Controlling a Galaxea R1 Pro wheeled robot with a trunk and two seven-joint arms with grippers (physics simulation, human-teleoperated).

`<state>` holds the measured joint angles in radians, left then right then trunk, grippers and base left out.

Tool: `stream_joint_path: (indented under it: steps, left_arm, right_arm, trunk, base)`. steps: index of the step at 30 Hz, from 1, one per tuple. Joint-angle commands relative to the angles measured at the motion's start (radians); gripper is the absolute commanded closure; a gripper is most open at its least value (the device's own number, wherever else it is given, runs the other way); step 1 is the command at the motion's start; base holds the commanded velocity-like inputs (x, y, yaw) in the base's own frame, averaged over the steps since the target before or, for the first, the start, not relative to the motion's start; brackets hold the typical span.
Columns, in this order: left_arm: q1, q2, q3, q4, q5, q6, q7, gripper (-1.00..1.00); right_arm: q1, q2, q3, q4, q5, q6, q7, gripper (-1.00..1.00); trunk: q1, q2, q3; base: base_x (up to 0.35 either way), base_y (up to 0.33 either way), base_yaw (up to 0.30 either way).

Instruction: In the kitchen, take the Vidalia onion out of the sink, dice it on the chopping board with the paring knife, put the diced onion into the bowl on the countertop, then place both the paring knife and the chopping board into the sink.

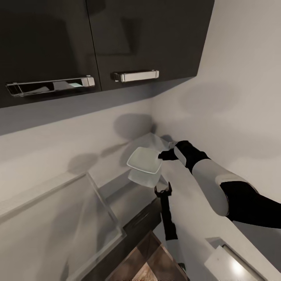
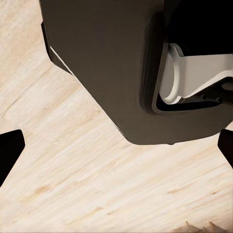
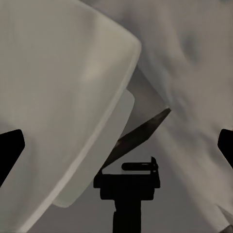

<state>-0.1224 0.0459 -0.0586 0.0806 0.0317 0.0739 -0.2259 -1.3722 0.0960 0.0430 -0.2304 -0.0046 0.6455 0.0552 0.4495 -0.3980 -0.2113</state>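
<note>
At counter corner: bowl lies just left of my right claw.

Right claw (image 1: pixel 164 154) is spread and grasps nothing. The bowl (image 1: pixel 144 160) is over the countertop (image 1: pixel 117 164) at its fingertips; I cannot tell whether they touch. Left claw (image 1: pixel 163 190), also spread and empty, hangs below the bowl, so I judge the right arm nearer.

The grey countertop (image 1: pixel 117 171) carries the white bowl (image 1: pixel 144 160).
</note>
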Motion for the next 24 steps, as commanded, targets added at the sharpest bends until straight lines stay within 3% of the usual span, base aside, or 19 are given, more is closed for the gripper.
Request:
stream_joint_path:
  steps: [1,11,24]
  left_arm:
    - [-0.001,0.0,-0.006,0.001,0.004,0.001,-0.004,-1.0]
    - [-0.001,0.0,-0.006,0.001,0.004,0.001,-0.004,-1.0]
    - [-0.001,0.0,-0.006,0.001,0.004,0.001,-0.004,-1.0]
  right_arm:
    - [-0.001,0.0,0.005,-0.001,0.0,0.005,0.003,-1.0]
    - [-0.001,0.022,0.005,-0.001,0.0,0.005,0.003,-1.0]
    - [-0.001,0.025,0.005,-0.001,0.0,0.005,0.003,-1.0]
  trunk:
    - [0.0,-0.002,-0.004]
    - [0.0,-0.002,-0.019]
    - [0.0,-0.002,-0.04]
  base:
    - [0.0,0.0,0.0]
    - [0.0,0.0,0.0]
    - [0.0,0.0,0.0]
